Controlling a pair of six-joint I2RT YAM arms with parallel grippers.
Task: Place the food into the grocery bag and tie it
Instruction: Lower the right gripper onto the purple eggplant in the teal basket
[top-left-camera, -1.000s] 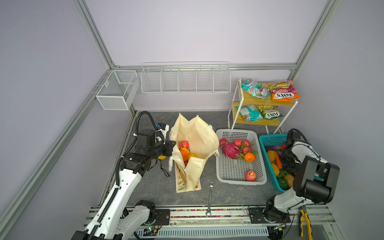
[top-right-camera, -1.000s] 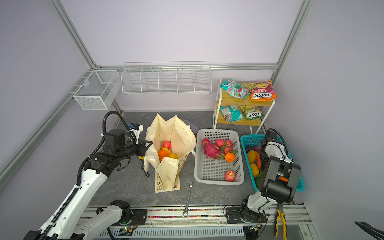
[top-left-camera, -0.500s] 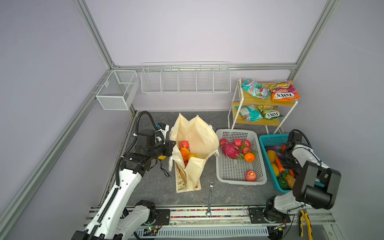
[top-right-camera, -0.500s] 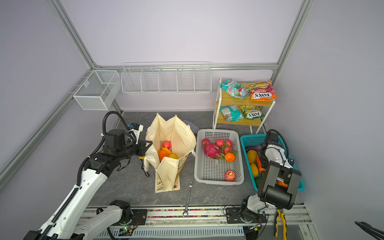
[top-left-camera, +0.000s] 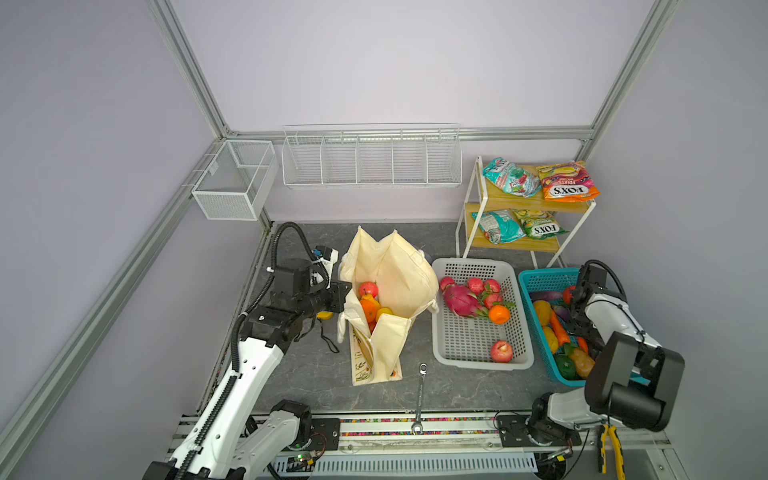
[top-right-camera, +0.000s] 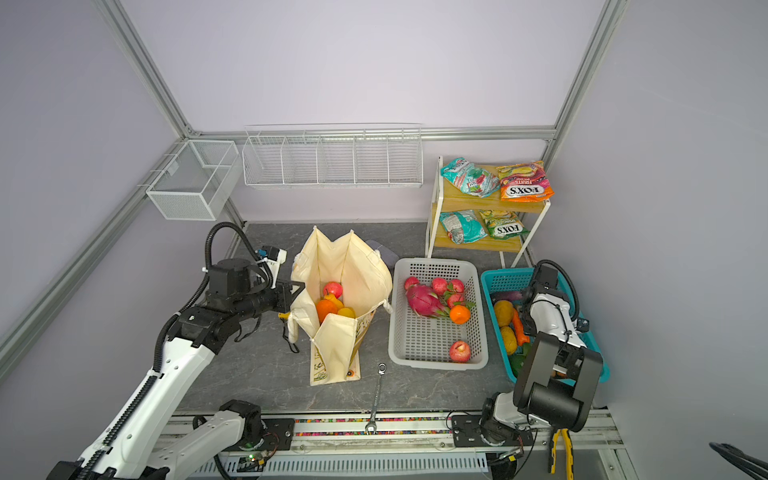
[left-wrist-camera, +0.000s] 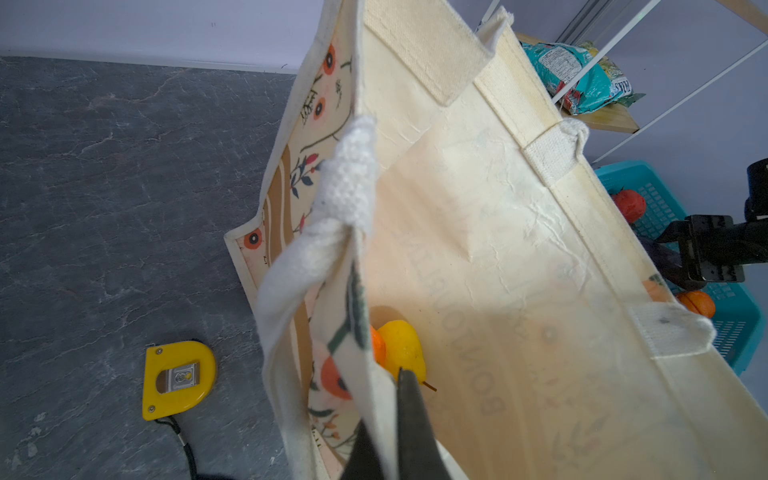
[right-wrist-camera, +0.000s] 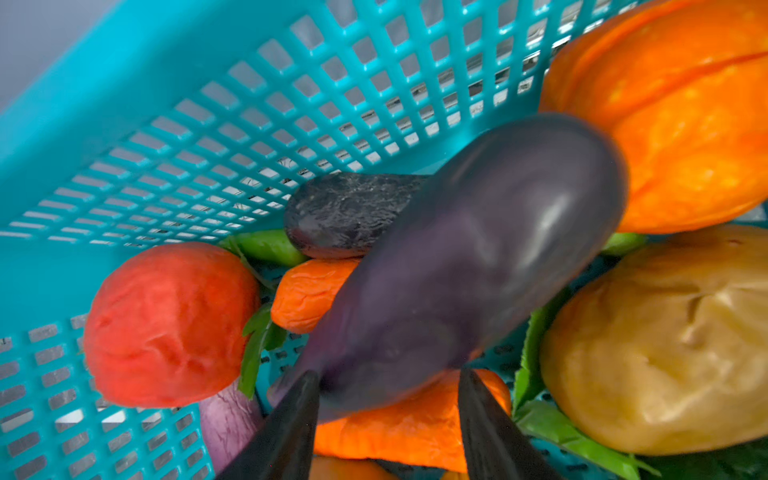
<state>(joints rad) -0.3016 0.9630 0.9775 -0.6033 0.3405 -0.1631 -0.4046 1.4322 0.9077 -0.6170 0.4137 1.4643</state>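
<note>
Left gripper (left-wrist-camera: 384, 399) pinches grocery bag (left-wrist-camera: 478, 249) rim, propping mouth open for loading. Right gripper (right-wrist-camera: 384, 378) straddles eggplant (right-wrist-camera: 478, 249) in teal basket (right-wrist-camera: 166, 104); grip unconfirmed.

- The left arm (top-left-camera: 249, 365) has white shells, black joints and a ribbed black cable hose (top-left-camera: 277, 245) running along it.
- The right arm (top-left-camera: 606, 311) matches it, with white links, a fat black cylinder joint (top-left-camera: 623, 395) and a looping black cable.
- The left gripper (left-wrist-camera: 384, 395) and right gripper (right-wrist-camera: 386, 372) have dark, tapered fingers (right-wrist-camera: 286, 432).
- A small white camera block (top-left-camera: 326, 254) on the left arm carries a blue plug.
</note>
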